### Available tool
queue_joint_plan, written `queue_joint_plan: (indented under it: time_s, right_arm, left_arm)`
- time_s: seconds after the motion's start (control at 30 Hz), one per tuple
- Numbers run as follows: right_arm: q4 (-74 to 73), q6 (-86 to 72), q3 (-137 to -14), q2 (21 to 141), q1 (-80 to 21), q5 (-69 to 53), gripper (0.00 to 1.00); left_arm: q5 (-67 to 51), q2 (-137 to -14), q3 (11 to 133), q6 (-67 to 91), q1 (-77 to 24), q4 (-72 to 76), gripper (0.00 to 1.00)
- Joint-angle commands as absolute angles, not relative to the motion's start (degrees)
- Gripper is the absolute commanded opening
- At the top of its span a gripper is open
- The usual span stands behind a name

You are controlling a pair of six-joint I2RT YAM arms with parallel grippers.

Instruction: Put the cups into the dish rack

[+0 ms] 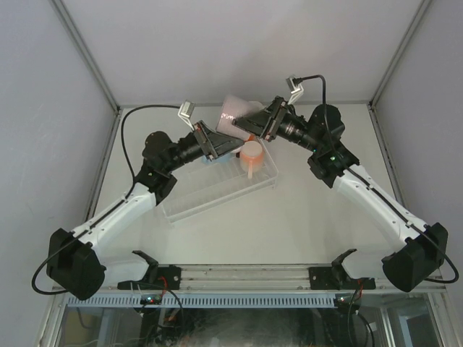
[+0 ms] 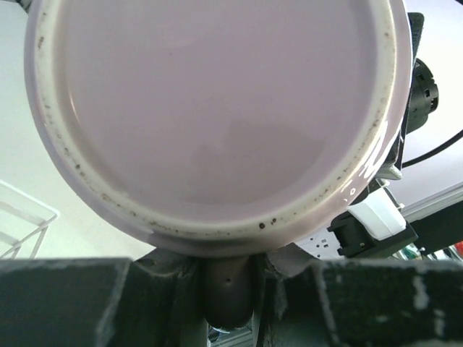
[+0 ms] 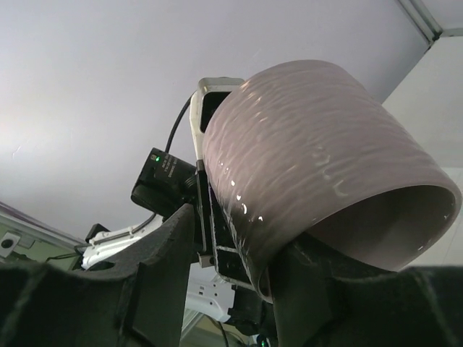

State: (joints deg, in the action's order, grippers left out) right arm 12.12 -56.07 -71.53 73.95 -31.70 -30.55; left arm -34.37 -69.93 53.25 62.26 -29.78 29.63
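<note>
Lying just below centre of the top view: dish rack (image 1: 189, 204), clear, low-walled, set at a slant. Orange mug (image 1: 252, 152) stands in its upper right end.

Above it, upper centre: lilac mug (image 1: 235, 114), aloft between both arms and clear of the rack.
- Right gripper (image 3: 239, 267): opening across the mug's wall at the rim, one finger inside, one outside.
- Left gripper (image 2: 226, 303): at the mug's base, pads flanking a dark stub; clamped on it.

Handling, judged: glazed ceramic, rigid, slick, chips if knocked, moderate weight. Best hold is the wall at the rim, or the handle.
</note>
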Motion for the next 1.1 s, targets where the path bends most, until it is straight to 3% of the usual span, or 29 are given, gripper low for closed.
queue_joint_plan:
  time_s: [0.0, 1.07]
  right_arm:
    - [15.48, -54.51, -72.12, 71.71, -31.16, -30.91, 0.44]
    - [10.15, -51.85, -58.20, 66.32, -25.47, -30.68, 0.47]
  left_arm:
    - [-32.34, -66.61, 52.27, 57.15, -28.76, 28.98, 0.00]
    - [-29.86, -63.85, 50.62, 40.55, -26.47, 9.39, 0.00]
